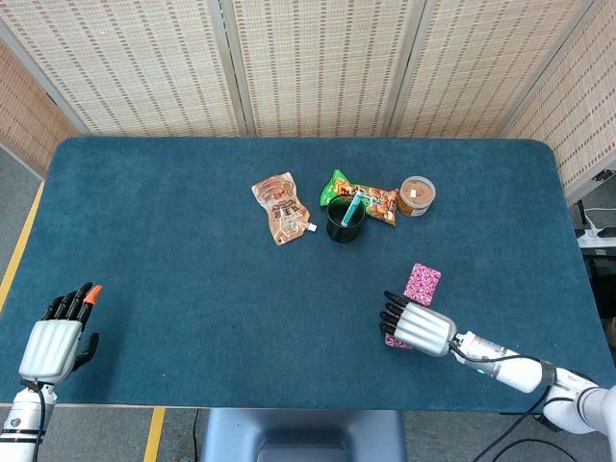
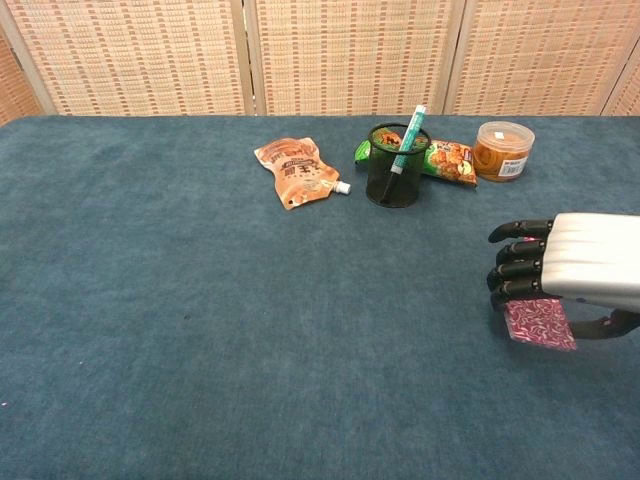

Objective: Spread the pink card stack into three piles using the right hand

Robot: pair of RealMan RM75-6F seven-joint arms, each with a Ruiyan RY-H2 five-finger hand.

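One pile of pink cards (image 1: 422, 283) lies flat on the blue table, right of the middle. Just nearer the front edge, my right hand (image 1: 416, 327) holds another part of the pink card stack (image 2: 540, 325) under its fingers, low over the cloth. In the head view only a pink edge of that held part (image 1: 395, 341) shows beneath the hand. In the chest view my right hand (image 2: 565, 272) hides the pile left behind. My left hand (image 1: 55, 343) rests at the front left corner with its fingers straight, holding nothing.
At the back middle lie a brown pouch (image 1: 282, 208), a dark cup with a pen (image 1: 345, 218), a green snack packet (image 1: 367, 198) and a round tub (image 1: 417, 195). The table's front edge (image 1: 289, 406) runs close below my right hand.
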